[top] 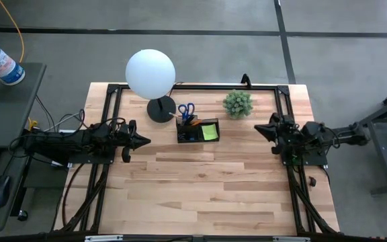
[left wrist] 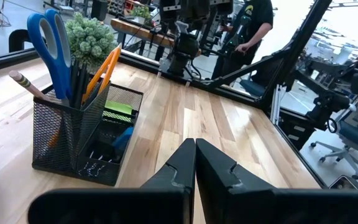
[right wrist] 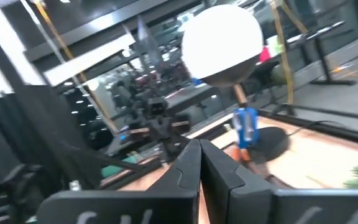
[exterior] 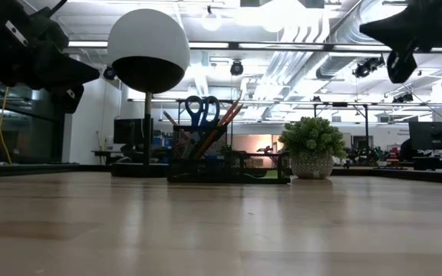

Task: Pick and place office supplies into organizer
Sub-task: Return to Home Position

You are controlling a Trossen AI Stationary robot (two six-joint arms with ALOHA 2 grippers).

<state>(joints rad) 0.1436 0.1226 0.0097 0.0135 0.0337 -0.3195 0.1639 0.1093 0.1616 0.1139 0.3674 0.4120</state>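
We see the left arm (top: 66,142) stretched level at the left edge of the table (top: 207,195), about halfway along it, and the left gripper (top: 144,140) points inward toward the opposite edge. Its two fingers (left wrist: 182,165) are pressed together, tip against tip. The right arm (top: 328,134) mirrors it at the right edge. The right gripper (top: 259,128) also points inward, its fingers closed against each other. In the low view we find both grippers above the table, not touching it.
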